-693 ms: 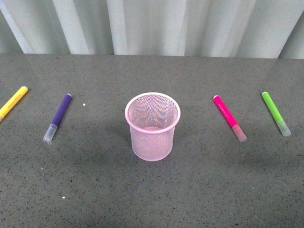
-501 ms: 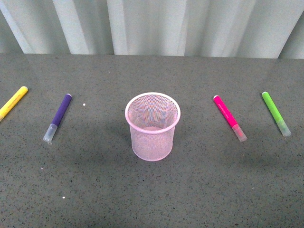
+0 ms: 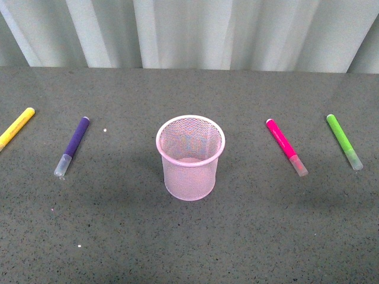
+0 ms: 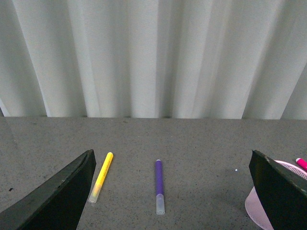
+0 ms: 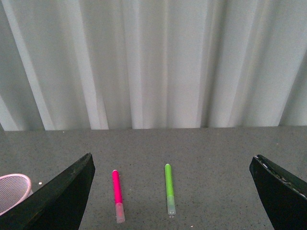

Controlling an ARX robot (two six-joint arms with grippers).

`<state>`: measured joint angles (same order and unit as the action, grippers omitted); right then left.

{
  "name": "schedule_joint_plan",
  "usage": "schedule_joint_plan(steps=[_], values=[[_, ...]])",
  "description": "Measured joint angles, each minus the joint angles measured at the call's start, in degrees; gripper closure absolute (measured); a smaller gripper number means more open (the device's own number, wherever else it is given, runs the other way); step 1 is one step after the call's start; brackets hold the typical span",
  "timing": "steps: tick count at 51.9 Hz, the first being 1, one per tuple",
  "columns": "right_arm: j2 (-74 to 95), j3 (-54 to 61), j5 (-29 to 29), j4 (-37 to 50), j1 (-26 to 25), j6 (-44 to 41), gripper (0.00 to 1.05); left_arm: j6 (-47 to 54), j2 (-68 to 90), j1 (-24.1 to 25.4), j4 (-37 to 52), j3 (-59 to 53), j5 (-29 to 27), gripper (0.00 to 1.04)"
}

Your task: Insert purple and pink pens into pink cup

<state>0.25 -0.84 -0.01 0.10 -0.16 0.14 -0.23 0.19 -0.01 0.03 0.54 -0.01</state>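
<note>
The purple pen (image 3: pixel 72 146) lies at the front view's left and the pink pen (image 3: pixel 286 147) at its right, with the pink mesh cup (image 3: pixel 188 177) upright between them. Both look light, stiff and slick, so pinch mid-barrel. Your left gripper (image 4: pixel 171 157) and right gripper (image 5: pixel 171 158) gape empty.

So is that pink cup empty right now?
Empty: nothing shows through the mesh of the pink cup, and the purple pen and pink pen lie on the table.
</note>
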Motion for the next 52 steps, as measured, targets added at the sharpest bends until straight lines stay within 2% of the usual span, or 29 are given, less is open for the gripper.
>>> schedule_joint_plan(steps=[20,21,23,26,28,36,43,52], values=[[0.0,0.0,0.0,0.0,0.0,0.0,0.07,-0.02,0.13,-0.07,-0.13,0.02,-0.33,0.07],[0.0,0.0,0.0,0.0,0.0,0.0,0.07,-0.35,0.66,-0.42,-0.85,0.24,-1.22,0.07],[0.0,0.0,0.0,0.0,0.0,-0.02,0.07,-3.19,4.42,-2.49,-8.35,3.28,-7.98,0.07],[0.0,0.0,0.0,0.0,0.0,0.0,0.07,-7.21,12.85,-4.55,-16.55,8.41,-14.99,0.07],[0.0,0.0,0.02,0.0,0.0,0.0,0.07,-8.0,17.97,-5.05,-17.75,10.62,-17.42,0.07],[0.0,0.0,0.0,0.0,0.0,0.0,0.07,-7.78,38.21,-5.53,-6.1,17.11,-17.68,0.07],[0.0,0.0,-0.02,0.0,0.0,0.0,0.07,-5.49,55.52,-5.4,4.81,23.28,-15.56,0.07],[0.0,0.0,-0.02,0.0,0.0,0.0,0.07,-4.76,74.27,-6.34,2.23,33.22,-11.54,0.07]])
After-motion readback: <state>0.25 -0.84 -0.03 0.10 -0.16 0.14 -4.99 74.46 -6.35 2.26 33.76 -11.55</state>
